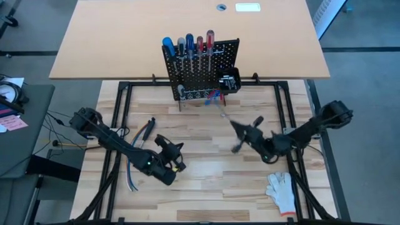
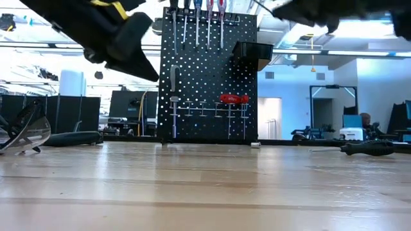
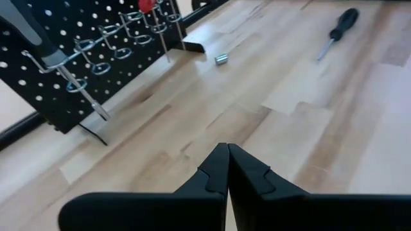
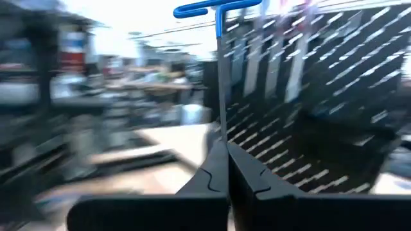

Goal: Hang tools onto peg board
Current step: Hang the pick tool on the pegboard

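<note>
Here the right tool [image 4: 227,151] pinches a thin metal key with a blue T-handle [image 4: 217,9], its two dark fingers together on the slim shaft, the handle standing above the tips. Just ahead of this tool stands the peg board [image 1: 201,65], a black, square, perforated metal panel, upright on the pale wood-plank table [image 1: 206,181]. Five screwdrivers [image 1: 189,45] hang in a row along the board's top, with blue, grey and red handles and slim steel shafts. A small black bin [image 1: 229,80] is fixed to the board's side nearest the right tool. A key with a red T-handle hangs low on the board.

The left tool [image 3: 227,168] hovers over bare planks, its two fingers pressed together and holding nothing. Ahead of it lie one black-handled screwdriver [image 3: 340,29] and one small metal bit [image 3: 221,59] near the board's foot. A bundle of cables [image 1: 139,147] lies beside the left arm. One white glove [image 1: 282,189] lies behind the right tool, near the table's edge.
</note>
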Robot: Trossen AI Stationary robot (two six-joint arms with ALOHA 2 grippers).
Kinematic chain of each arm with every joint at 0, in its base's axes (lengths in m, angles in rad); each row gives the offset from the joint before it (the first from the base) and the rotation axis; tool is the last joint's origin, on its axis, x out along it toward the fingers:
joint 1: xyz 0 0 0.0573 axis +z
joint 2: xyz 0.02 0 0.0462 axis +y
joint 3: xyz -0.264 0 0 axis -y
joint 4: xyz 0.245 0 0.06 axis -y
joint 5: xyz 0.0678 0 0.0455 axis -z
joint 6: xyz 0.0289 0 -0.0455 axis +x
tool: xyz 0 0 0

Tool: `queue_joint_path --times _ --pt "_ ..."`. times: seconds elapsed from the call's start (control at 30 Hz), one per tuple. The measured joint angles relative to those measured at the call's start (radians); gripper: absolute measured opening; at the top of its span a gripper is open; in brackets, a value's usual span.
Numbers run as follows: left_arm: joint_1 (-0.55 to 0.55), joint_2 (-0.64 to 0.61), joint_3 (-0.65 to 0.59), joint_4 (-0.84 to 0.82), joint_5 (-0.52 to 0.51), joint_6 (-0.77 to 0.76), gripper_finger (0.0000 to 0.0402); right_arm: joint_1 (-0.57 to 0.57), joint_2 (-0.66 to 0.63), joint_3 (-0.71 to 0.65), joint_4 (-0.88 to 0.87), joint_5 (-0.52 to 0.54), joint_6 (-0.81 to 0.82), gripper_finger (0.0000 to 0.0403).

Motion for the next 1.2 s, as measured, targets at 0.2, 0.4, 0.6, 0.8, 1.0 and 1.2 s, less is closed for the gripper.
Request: queue_joint_path --times 0.2,0.4,0.6,0.8,1.0,1.2 --pt "-0.033 0.0 0.0 0.007 -0.025 -0.017 0.0 -0.191 0.013 0.198 -0.012 0.012 -0.125 0.0" --pt "-0.043 0.0 0.0 0.01 -0.032 -0.006 0.0 -0.342 0.021 0.307 -0.095 -0.021 -0.082 0.0" --pt "-0.044 0.0 0.001 0.014 -0.031 0.009 0.0 -0.433 0.022 0.372 -0.288 -0.078 0.126 0.0" --pt "-0.044 0.0 0.001 0.014 -0.031 0.01 0.0 -0.485 0.022 0.391 -0.388 -0.097 0.25 0.0" --pt "-0.045 0.0 0.001 0.014 -0.029 0.01 0.0 -0.496 0.022 0.392 -0.428 -0.101 0.304 0.0" --pt "-0.045 0.0 0.001 0.014 -0.029 0.01 0.0 -0.512 0.022 0.392 -0.502 -0.103 0.386 0.0"
